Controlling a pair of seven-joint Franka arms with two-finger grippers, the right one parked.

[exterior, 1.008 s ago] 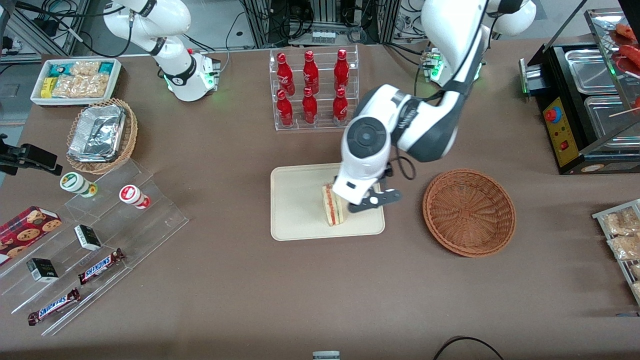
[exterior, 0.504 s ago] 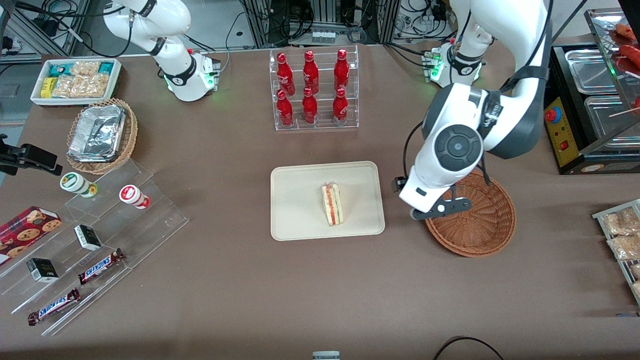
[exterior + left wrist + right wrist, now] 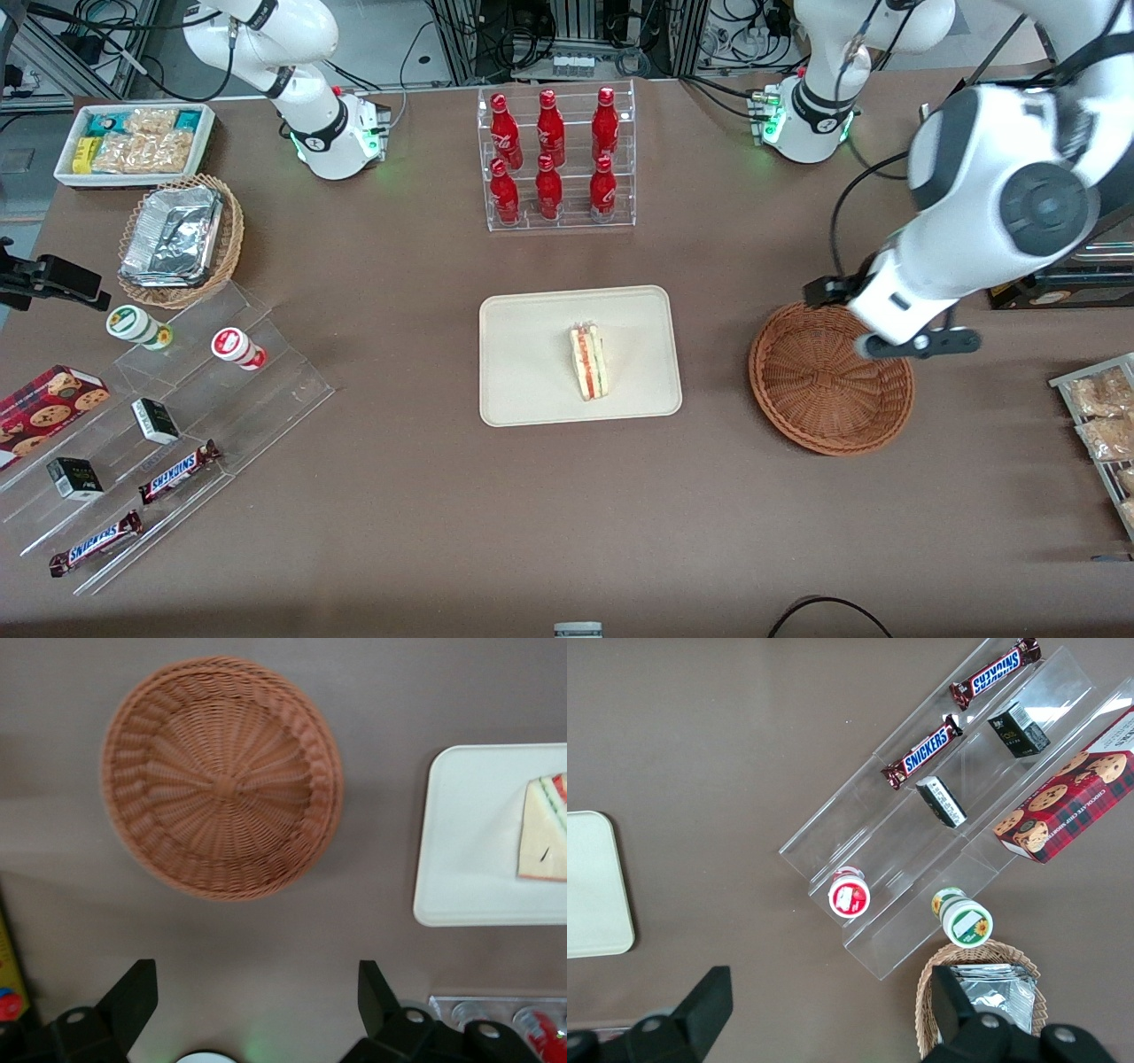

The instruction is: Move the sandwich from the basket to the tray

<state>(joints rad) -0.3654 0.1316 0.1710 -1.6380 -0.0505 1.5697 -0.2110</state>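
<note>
Sandwich on tray (near centre), end effector open

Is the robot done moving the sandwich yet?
Pretty much, yes. The sandwich lies on the tray, and the basket has nothing in it. The claw is open, holds nothing and hangs above the table beside the basket, well away from the tray. Nothing looks left except parking the arm.

Robotics lab staged as snack shop: cable-strewn equipment racks, brown desk, acrylic soda-bottle display, chocolate-bar shelving, hot-food warmer.
</note>
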